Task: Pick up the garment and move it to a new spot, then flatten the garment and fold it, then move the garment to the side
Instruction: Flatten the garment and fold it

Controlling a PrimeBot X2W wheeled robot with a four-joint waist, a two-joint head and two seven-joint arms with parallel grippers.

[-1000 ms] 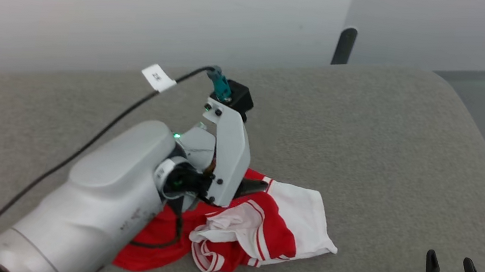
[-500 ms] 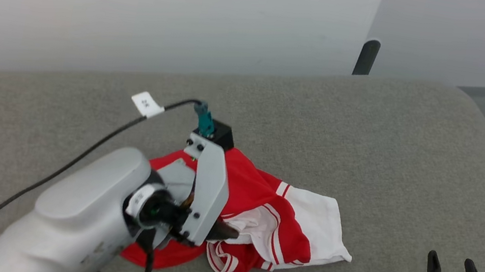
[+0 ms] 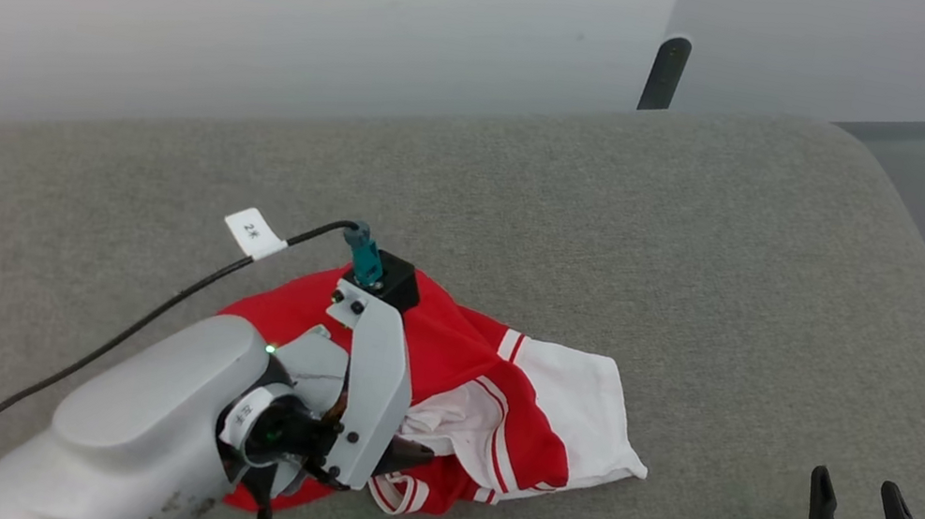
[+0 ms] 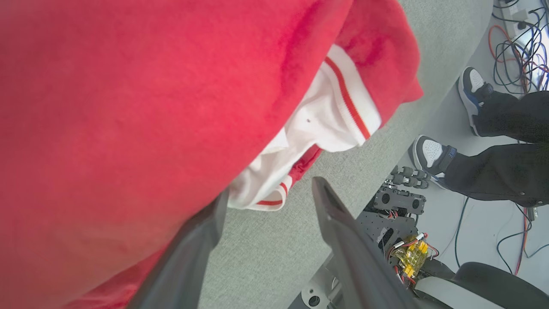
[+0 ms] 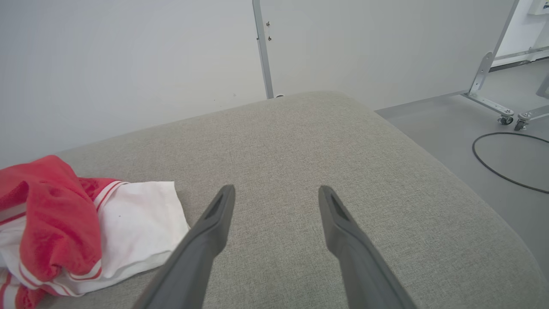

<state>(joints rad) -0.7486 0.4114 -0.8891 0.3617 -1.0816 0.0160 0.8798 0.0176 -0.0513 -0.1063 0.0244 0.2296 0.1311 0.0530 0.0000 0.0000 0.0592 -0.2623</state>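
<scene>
A crumpled bright-red fabric garment [image 3: 457, 344] with white panels lies on a grey upholstered cushion [image 3: 712, 246]. The left gripper [image 4: 270, 189] gapes against it; the right gripper [image 5: 276, 189] is spread wide, well apart.

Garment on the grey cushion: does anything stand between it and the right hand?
Nothing visible does. The right hand is open above the cushion, and the garment lies crumpled to its left, with only bare cushion between them. The open left hand is at the garment's edge.
</scene>
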